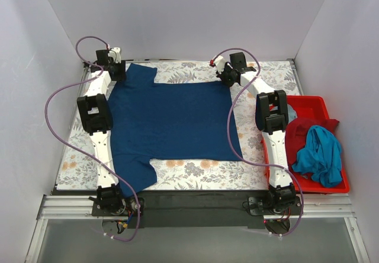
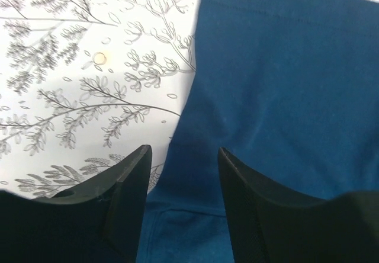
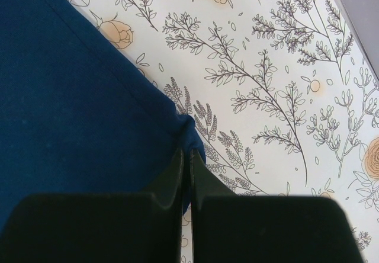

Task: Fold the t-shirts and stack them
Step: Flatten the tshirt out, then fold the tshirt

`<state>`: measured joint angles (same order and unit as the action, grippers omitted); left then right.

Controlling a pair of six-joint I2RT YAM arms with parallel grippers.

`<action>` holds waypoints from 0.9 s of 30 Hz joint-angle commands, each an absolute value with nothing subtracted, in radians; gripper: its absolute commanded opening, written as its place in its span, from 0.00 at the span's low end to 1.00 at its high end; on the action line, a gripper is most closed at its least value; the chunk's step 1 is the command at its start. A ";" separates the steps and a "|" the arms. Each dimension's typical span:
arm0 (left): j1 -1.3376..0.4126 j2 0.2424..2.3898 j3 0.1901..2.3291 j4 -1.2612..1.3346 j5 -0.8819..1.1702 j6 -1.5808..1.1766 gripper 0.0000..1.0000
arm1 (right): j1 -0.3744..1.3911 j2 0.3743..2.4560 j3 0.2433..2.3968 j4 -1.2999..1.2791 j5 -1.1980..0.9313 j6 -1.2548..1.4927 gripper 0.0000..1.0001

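T-shirt of soft navy blue cloth (image 1: 172, 121) lies flat on the floral-patterned table cover (image 1: 195, 169), long axis left to right, sleeves leftward. Right gripper (image 3: 189, 156) is pinched on its far right corner. Left gripper (image 2: 185, 156), fingers apart, straddles the far left edge. The wrist views show these grips.

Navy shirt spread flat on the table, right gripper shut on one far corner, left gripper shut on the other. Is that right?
Not quite: the left gripper is open. The left wrist view shows its fingers apart over the edge of the navy shirt. The right gripper is shut on its corner, as stated.
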<state>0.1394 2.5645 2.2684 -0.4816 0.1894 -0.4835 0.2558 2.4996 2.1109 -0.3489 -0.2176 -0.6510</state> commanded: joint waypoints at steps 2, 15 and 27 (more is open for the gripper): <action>0.133 2.551 2.241 -0.515 0.215 -0.469 0.46 | 0.265 2.465 2.112 -0.383 -0.212 -0.664 0.01; 0.106 2.661 2.347 -0.558 0.186 -0.440 0.28 | 0.265 2.473 2.114 -0.383 -0.209 -0.676 0.01; 0.109 2.562 2.298 -0.350 0.271 -0.468 0.00 | 0.270 2.425 2.120 -0.376 -0.216 -0.690 0.01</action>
